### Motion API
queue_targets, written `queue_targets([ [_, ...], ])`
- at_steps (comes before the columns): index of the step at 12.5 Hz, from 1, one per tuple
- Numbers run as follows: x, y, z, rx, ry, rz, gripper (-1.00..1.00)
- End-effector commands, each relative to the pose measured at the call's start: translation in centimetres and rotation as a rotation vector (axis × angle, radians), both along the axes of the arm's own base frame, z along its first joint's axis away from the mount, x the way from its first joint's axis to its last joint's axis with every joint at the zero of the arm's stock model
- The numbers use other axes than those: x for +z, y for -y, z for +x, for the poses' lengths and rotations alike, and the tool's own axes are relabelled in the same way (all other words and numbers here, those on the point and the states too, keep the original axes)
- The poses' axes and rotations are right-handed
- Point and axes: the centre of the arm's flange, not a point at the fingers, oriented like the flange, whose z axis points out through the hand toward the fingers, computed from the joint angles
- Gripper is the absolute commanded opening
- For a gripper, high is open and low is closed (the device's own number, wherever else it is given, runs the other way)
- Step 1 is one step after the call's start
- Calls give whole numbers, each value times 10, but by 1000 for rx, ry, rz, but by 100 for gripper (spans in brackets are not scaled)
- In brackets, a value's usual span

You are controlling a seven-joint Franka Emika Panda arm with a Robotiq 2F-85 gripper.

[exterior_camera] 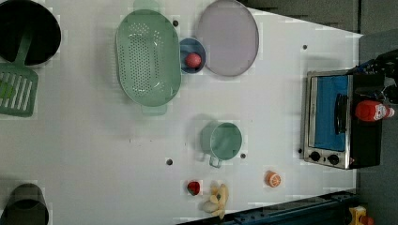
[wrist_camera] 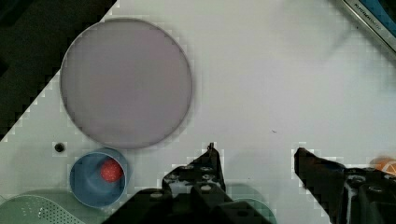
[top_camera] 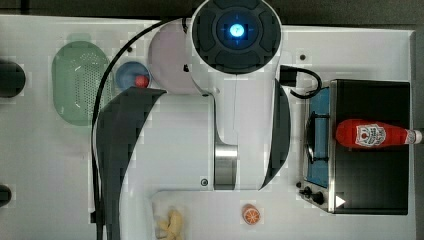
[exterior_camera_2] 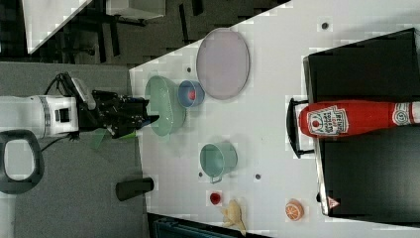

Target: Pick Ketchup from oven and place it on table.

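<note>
Now, the scene line by line.
Ketchup: the ketchup [top_camera: 372, 134] lies on its side on the black top of the oven [top_camera: 370, 165] at the right of the top view, cap toward the right edge; the right view shows it [exterior_camera_2: 356, 118] laid across the oven top [exterior_camera_2: 376, 163], base with label over the front edge above the handle.
Oven: stands on the table [top_camera: 30, 150] at the right of the top view, bluish glass door and dark handle facing the frame's left, two black knobs at its lower front corner; the door looks shut.
Jaws: open and empty; in the wrist view the gripper [wrist_camera: 257, 163] shows two dark fingers [wrist_camera: 205, 170] well apart with bare white table between them. In the right view the gripper [exterior_camera_2: 143, 118] sits at the left of the frame, far from the ketchup.
Arm: its white body covers the middle of the top view.
Plate: a pale plate [wrist_camera: 126, 81] lies on the table, upper left of the wrist view.
Blue bowl: a small blue bowl [exterior_camera: 192, 55] holds a red ball [exterior_camera: 193, 59], between the plate [exterior_camera: 227, 37] and a green colander [exterior_camera: 148, 58].
Green cup: a green cup [exterior_camera: 221, 140] stands near the middle of the left view.
Orange slice: an orange slice [exterior_camera: 272, 179] lies near the oven's knob corner, lower right of the left view.
</note>
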Motion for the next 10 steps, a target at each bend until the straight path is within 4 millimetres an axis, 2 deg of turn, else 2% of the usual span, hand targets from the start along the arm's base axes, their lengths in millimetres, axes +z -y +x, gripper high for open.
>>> queue_targets([
  [1,86,36,-143,-73,-43,18,50],
  [3,85,36,-143,-73,-42,18,96],
  [5,85,45,-140,-89,-26,21,100],
  [7,85,65,-133,-125,21,28,100],
  [10,66,121,-122,-229,31,49,100],
])
